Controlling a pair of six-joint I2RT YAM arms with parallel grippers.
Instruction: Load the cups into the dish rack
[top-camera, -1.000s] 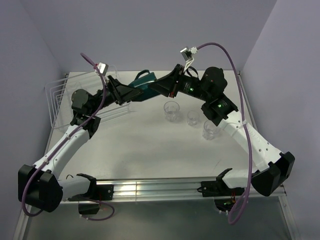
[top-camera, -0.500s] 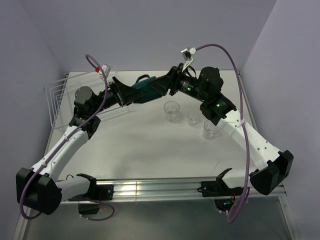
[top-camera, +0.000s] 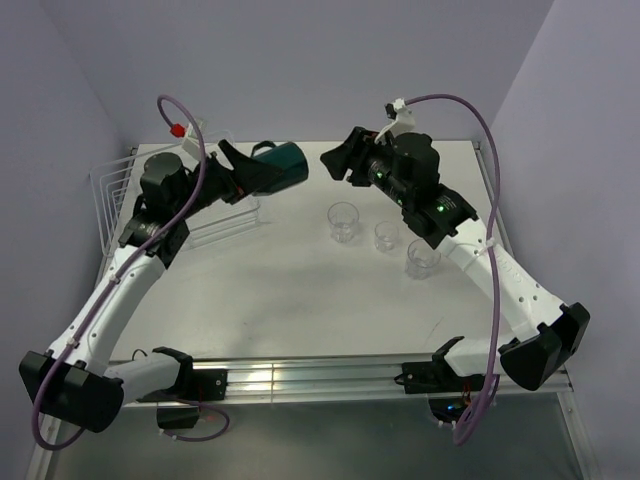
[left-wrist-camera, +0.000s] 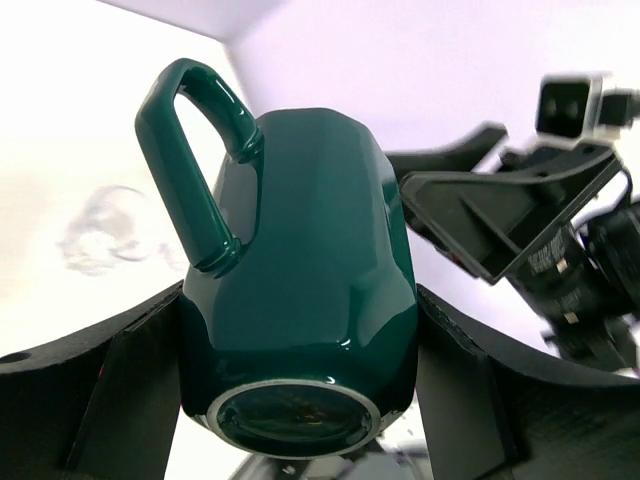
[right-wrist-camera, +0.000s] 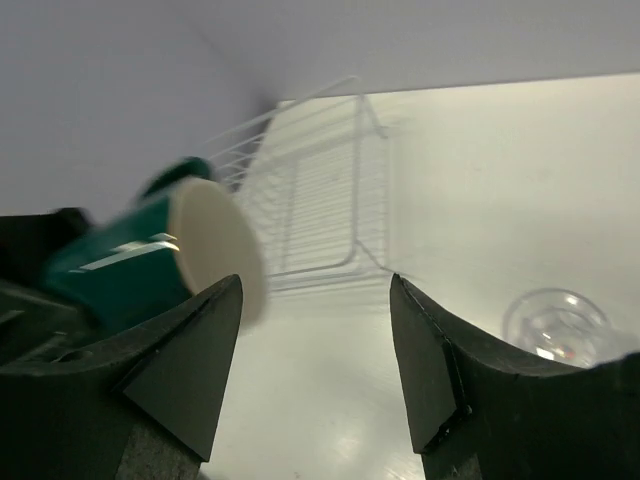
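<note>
Up in the air, the left pincer (top-camera: 252, 165) gripped the dark green mug (top-camera: 283, 165) on its side, above the dish rack's (top-camera: 120, 195) near-right edge, mouth pointing right. Just right of it, the right pincer (top-camera: 333, 160) hung with its jaws spread and nothing between them, a narrow gap separating it from the mug's rim. Three clear tumblers (top-camera: 343, 221) stood on the worktop (top-camera: 300, 300) below the right arm, leaving bare surface toward the near edge.

Left tool (top-camera: 243, 165) is raised up, clamping the dark green mug (top-camera: 285, 165) sideways. Right tool (top-camera: 335, 160) faces it, fingers spread, nothing inside.
</note>
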